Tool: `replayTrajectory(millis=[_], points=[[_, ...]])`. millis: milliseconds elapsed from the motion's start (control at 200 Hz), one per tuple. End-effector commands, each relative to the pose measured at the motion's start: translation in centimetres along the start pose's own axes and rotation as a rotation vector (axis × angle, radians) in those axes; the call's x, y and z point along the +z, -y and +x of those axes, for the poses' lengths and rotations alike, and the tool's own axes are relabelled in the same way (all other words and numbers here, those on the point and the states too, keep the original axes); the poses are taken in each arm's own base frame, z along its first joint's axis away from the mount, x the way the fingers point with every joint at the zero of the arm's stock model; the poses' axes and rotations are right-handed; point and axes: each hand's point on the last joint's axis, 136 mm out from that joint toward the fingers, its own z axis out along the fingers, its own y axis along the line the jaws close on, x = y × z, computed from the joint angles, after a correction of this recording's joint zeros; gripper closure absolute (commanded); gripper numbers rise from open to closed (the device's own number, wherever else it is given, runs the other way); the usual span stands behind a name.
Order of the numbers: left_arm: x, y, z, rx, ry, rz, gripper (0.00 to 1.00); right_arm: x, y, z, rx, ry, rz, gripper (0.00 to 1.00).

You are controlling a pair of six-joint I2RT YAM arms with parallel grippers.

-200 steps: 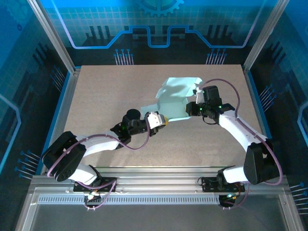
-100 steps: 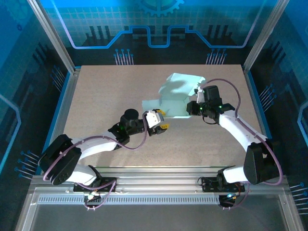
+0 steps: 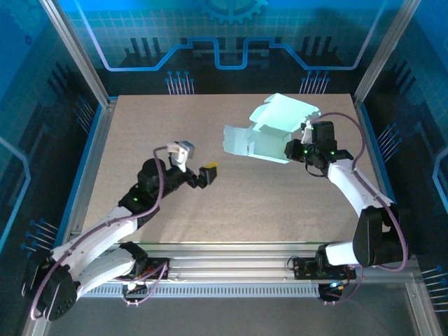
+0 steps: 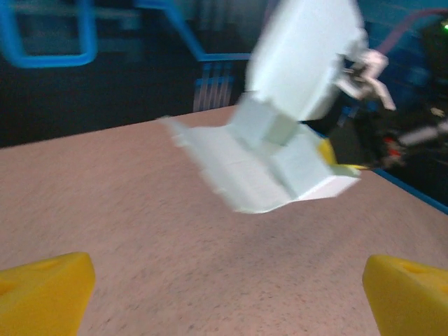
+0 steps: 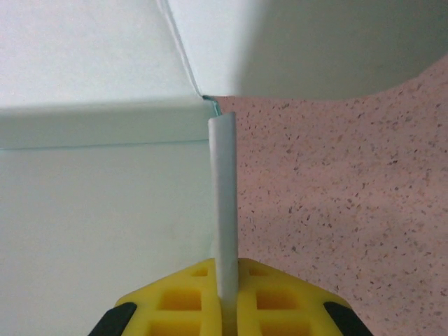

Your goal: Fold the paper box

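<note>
Jaws of the left gripper [image 3: 197, 161] stood spread wide over the middle-left of the speckled tan bench [image 3: 140, 119], gripping nothing. Seen from its wrist, the two yellow fingertips [image 4: 45, 290] sat in the bottom corners of the frame with bare bench between them. Jaws of the right gripper [image 3: 295, 149] were pressed together, pinching a thin edge of the pale mint card paper box [image 3: 269, 129], the card running up between the yellow pads [image 5: 182, 302]. That box, half folded with its rounded flaps standing open, sat in the upper right of the overhead frame, well apart from the left gripper. Whether it touched the bench I could not tell.
</note>
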Motion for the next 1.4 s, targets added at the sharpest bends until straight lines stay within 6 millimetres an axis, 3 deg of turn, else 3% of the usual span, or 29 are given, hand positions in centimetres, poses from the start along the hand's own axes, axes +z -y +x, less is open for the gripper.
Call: replayTrajectory(millis=[0, 220, 355, 595, 791, 976, 1191, 1396], points=[[-0.9, -4.1, 0.7, -0.301, -0.039, -0.163, 0.01, -1.4, -1.5, -1.3, -0.040, 0.059, -0.093, 1.00], [0.5, -9.2, 3.3, -0.548, -0.112, -0.299, 0.04, -2.3, -3.7, -1.1, -0.102, 0.062, -0.212, 1.00], [2.7, -10.5, 3.6, -0.691, -0.113, -0.181, 0.05, -2.5, -4.5, -0.6, -0.127, 0.038, -0.266, 1.00], [6.2, -7.2, 1.6, -0.767, -0.062, 0.106, 0.04, -1.7, -5.2, -0.2, -0.053, 0.011, -0.333, 1.00], [8.1, -2.8, 0.1, -0.784, -0.050, 0.295, 0.01, -0.6, -5.9, 0.2, -0.034, -0.016, -0.359, 1.00], [9.6, -0.6, 0.0, -0.802, -0.065, 0.389, 0.02, -0.1, -6.4, 0.8, -0.060, -0.036, -0.349, 1.00], [9.5, 1.1, -0.3, -0.774, -0.080, 0.450, 0.02, 0.1, -5.6, 1.0, -0.069, -0.039, -0.294, 1.00], [8.8, 1.5, 0.8, -0.692, -0.157, 0.378, 0.01, 0.3, -4.1, 1.3, -0.099, -0.038, -0.145, 1.00]])
